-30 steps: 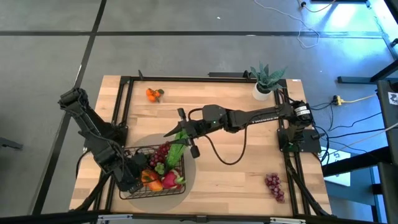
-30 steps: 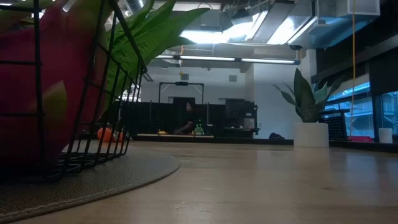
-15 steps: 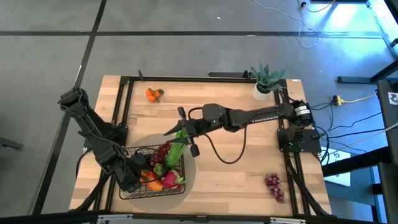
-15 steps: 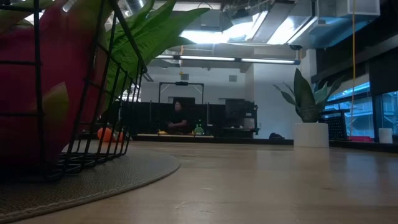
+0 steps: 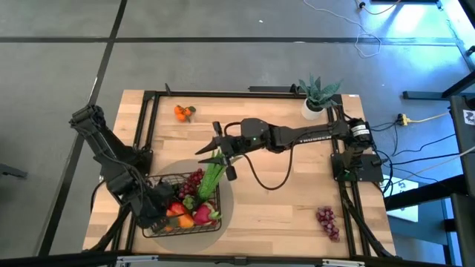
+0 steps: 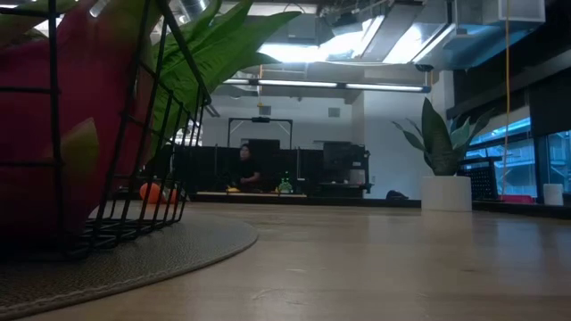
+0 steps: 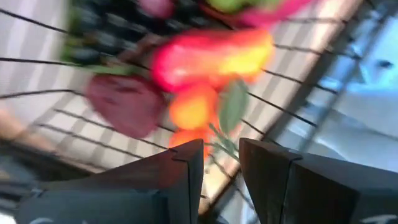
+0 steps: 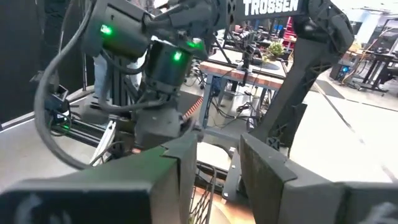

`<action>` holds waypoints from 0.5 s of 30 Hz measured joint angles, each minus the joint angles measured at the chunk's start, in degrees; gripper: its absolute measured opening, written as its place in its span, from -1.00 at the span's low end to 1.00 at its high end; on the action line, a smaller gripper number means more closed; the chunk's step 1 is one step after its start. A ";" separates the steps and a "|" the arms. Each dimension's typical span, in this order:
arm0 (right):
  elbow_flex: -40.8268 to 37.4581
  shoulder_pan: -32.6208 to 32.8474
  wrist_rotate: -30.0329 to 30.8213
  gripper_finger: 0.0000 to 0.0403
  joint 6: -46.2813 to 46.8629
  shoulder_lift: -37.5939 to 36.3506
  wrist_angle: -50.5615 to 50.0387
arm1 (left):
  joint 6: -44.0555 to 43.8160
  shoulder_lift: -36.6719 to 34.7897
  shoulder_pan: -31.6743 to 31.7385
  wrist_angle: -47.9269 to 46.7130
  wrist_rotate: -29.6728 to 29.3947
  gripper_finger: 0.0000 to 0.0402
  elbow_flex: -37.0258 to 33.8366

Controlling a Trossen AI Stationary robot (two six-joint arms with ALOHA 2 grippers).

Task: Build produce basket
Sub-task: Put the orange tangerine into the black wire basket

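Hovering at the basket's nine-o'clock rim, left gripper (image 5: pixel 154 214) with fingers parted narrowly, holding nothing, probably to settle fruit. Right gripper (image 5: pixel 220 150) at one o'clock, narrowly parted, seemingly clear of the long green leafy stalk (image 5: pixel 211 176). Shallow black wire-mesh basket (image 5: pixel 162 180) at the table's seven o'clock, crowded with colourful toy produce (image 5: pixel 194 213). Still outside: small oranges (image 5: pixel 181 112) at eleven o'clock, purple grape bunch (image 5: pixel 326 220) at four.

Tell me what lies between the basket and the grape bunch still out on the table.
In the high view, only the edge of the round grey mat and bare wooden tabletop lie between the basket and the loose grape bunch; nothing stands on that stretch.
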 joint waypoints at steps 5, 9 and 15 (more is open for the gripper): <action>-0.09 -1.30 0.67 -0.44 -0.02 -1.98 -4.81 | -5.26 -0.13 0.00 -11.79 -7.12 -0.55 3.77; -0.09 -2.54 5.80 -0.44 -0.08 -6.01 -14.00 | -12.55 -0.13 1.46 -23.46 -13.74 -0.55 7.02; -0.07 -5.47 9.42 -0.44 0.10 -11.24 -25.98 | -18.66 -2.21 9.25 -33.98 -15.34 -0.55 8.92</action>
